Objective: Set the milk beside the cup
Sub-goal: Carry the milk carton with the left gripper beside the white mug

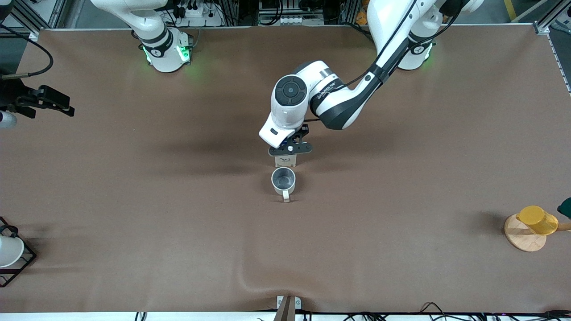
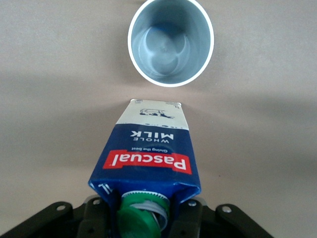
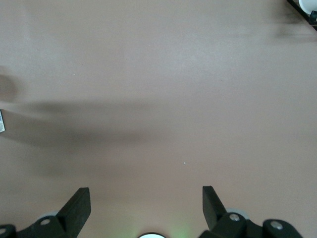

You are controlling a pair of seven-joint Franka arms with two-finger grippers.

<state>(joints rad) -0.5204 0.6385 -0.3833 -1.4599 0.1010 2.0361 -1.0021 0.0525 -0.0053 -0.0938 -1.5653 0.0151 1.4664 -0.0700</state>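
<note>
A wide brown table is filling the scene, with two white robot arms rising from its top edge in the front view. At the middle of the table, the left gripper is clamping its jaws on the top of the milk, a small gable-top carton with a dark blue upper body, a red label band and white lower sides; its green cap is sitting between the black fingers. The carton is hanging upright, its base at or just above the table (contact cannot be told), just beside the cup. The cup, a cream mug with a grey interior, is standing upright, slightly nearer the front camera than the carton, with a narrow gap between them.

Judging from this, the placing is nearly done. To finish well, the carton should be lowered straight until its base is resting flat, then the jaws opened slowly and lifted straight up so the cap is not snagged and the carton is not tipped into the cup.

The right gripper is waiting over bare table at the right arm's end, its fingers spread apart and holding nothing.
</note>
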